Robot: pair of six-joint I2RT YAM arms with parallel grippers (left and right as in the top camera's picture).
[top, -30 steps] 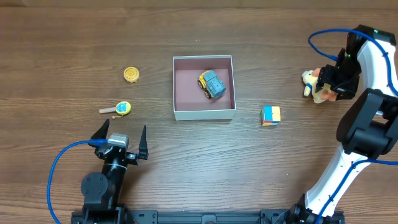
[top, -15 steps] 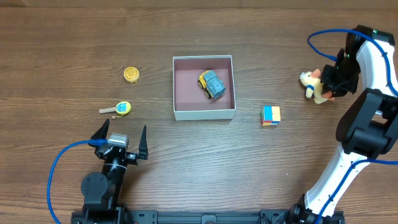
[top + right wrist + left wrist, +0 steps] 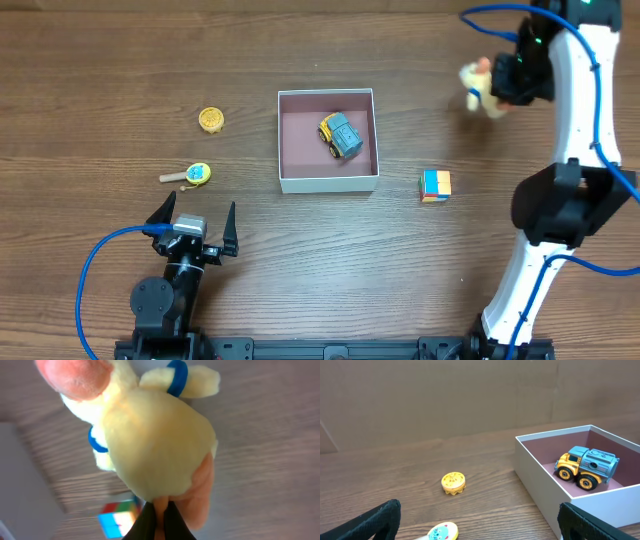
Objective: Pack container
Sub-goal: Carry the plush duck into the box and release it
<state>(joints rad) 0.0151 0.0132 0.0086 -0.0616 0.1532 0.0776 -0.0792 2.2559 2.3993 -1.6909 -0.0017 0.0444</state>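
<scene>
**One toy packed, a second in the air**

The container (image 3: 328, 184) sits mid-surface, and only a truck (image 3: 341, 135) lies in it, toward its far right corner. The right pincer (image 3: 502, 84) is clamped on a yellow plush (image 3: 476, 84) and holds it off the surface (image 3: 120, 60), well right of the container and about level with its far edge. The right wrist view shows the dark fingertips (image 3: 150, 525) pinched tight on the plush's lower end. Three toys wait outside: a cube (image 3: 435, 185) just right of the container, and a disc (image 3: 210, 120) and a rattle (image 3: 190, 175) to its left. The left pincer (image 3: 195, 222) stands wide and empty at the near edge. The task looks early, with one of five toys in (if every loose toy is meant to go in).

A second ago the plush rested on the surface at the right edge with the right pincer's fingers only partly closed around it. Now they are fully closed, and the plush is lifted, farther back and a little nearer the container. Nothing else has shifted.
</scene>
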